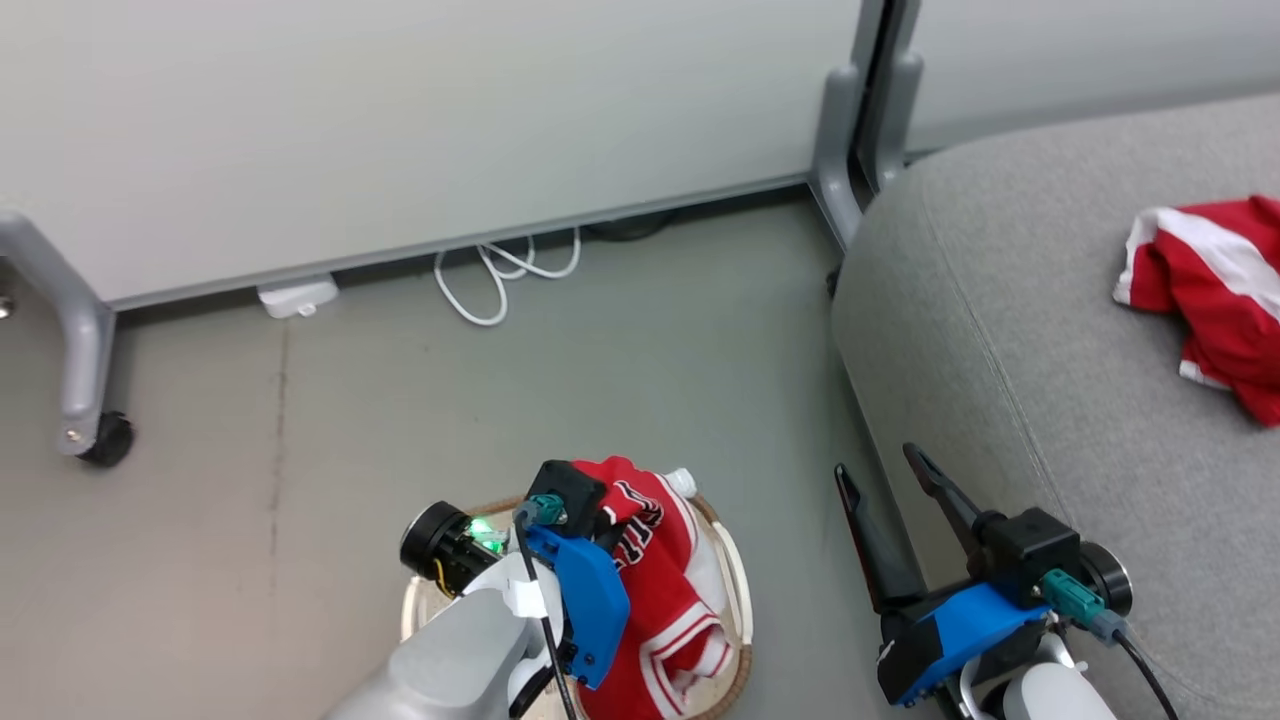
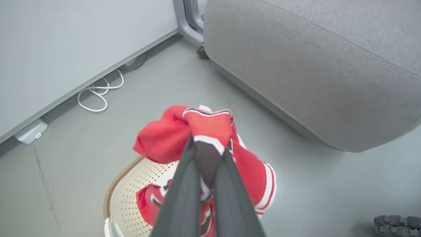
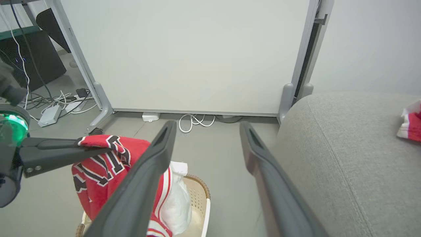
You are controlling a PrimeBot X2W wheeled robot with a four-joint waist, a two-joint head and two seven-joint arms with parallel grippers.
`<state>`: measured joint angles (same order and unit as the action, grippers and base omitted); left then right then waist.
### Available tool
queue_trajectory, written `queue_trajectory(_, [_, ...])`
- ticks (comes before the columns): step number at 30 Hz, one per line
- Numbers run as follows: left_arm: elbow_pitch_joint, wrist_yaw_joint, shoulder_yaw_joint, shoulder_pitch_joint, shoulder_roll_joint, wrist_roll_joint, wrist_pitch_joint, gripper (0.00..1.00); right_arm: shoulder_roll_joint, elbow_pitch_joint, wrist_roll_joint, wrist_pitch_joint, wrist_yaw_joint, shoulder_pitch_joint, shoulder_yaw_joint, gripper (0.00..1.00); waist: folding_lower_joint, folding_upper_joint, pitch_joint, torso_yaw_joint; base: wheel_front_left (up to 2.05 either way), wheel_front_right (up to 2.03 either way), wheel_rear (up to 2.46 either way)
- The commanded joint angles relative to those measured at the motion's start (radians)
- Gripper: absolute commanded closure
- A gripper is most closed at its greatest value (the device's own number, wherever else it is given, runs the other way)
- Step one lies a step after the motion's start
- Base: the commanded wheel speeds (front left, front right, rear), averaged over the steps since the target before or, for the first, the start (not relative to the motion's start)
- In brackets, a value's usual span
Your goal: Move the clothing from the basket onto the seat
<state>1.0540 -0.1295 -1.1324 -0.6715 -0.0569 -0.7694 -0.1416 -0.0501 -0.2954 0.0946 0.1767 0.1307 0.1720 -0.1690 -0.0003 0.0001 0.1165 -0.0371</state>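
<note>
My left gripper (image 2: pixel 208 143) is shut on a red garment (image 2: pixel 200 128) with white trim, holding it bunched above the basket (image 2: pixel 131 194); its lower part still hangs into the basket. In the head view this lettered clothing (image 1: pixel 655 570) drapes over the cream basket's brown rim (image 1: pixel 738 600) at the bottom. To the right my right gripper (image 1: pixel 882 470) stands open and empty beside the edge of the grey seat (image 1: pixel 1030 380). A second red and white garment (image 1: pixel 1220 300) lies on the seat at the far right. The right wrist view shows the open gripper (image 3: pixel 208 126), the held clothing (image 3: pixel 105 164) and the seat (image 3: pixel 345 148).
A pale partition panel stands behind on grey legs with a castor (image 1: pixel 105 440). A white cable coil (image 1: pixel 500 275) and a white adapter (image 1: pixel 297 297) lie at its base. White cloth shows in the basket. Bare grey floor (image 1: pixel 600 380) separates basket and panel.
</note>
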Motion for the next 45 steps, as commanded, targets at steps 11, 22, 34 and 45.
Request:
queue_trajectory(11, [-0.092,-0.001,-0.043,-0.073,0.006,-0.063,-0.048,1.0,0.0,0.048,0.01,-0.042,0.0,-0.081,-0.006,0.0,0.0003,-0.0001,-0.118,0.088,0.0,0.0,0.0])
queue_trajectory(22, [-0.206,0.005,-0.074,-0.16,0.006,-0.113,-0.056,1.0,0.0,0.067,0.017,-0.059,0.0,-0.101,-0.023,0.0,0.0003,-0.0001,-0.133,0.098,0.0,0.0,0.0])
queue_trajectory(34, [-0.273,0.03,-0.105,-0.228,0.006,-0.166,-0.042,1.0,0.0,0.07,0.025,-0.065,0.0,-0.104,-0.035,0.0,0.0003,-0.0001,-0.14,0.107,0.0,0.0,0.0])
queue_trajectory(45, [-0.274,0.039,-0.126,-0.236,0.006,-0.191,-0.054,1.0,0.0,0.066,0.031,-0.062,0.0,-0.103,-0.041,0.0,0.0003,-0.0001,-0.139,0.105,0.0,0.0,0.0])
